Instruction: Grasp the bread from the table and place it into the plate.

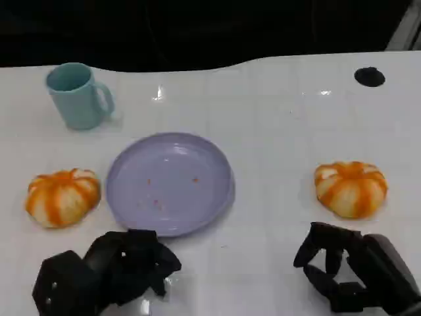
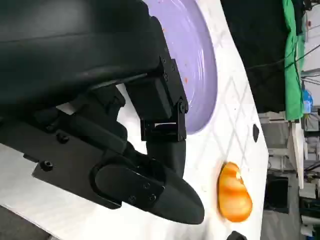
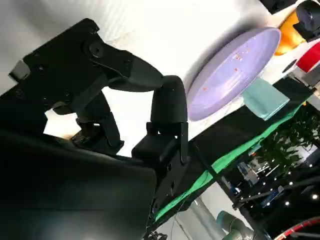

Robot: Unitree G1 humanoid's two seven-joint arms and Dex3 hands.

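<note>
- The left hand (image 1: 108,270) lies nearest the camera, just beside the near rim of the plate (image 1: 125,187) on its left side; its fingers are curled in together with nothing in them.
- The right hand (image 1: 342,273) sits well to the right of the plate, near the table's front edge; its fingers are curled in and hold nothing.
- One bread (image 1: 62,196) lies on the white table (image 1: 276,131) just left of the plate, close to its rim but apart from it — a round, domed loaf, pumpkin-like, with orange ribs over pale cream bands.
- A second bread of the same look (image 1: 351,188) lies well to the right of the plate, just beyond the right hand.
- The plate is pale lilac, shallow and round, bare except for a few small orange crumbs; the left wrist view shows its rim (image 2: 210,85) just past the hand's fingers (image 2: 165,105).
- A light teal mug (image 1: 77,95) stands upright beyond the plate and to its left, handle turned toward the plate.
- A small black disc (image 1: 369,76) sits far right of the plate, near the table's back edge.
- Bare tabletop lies between the plate and the right-side bread — and between the plate and the back edge.
</note>
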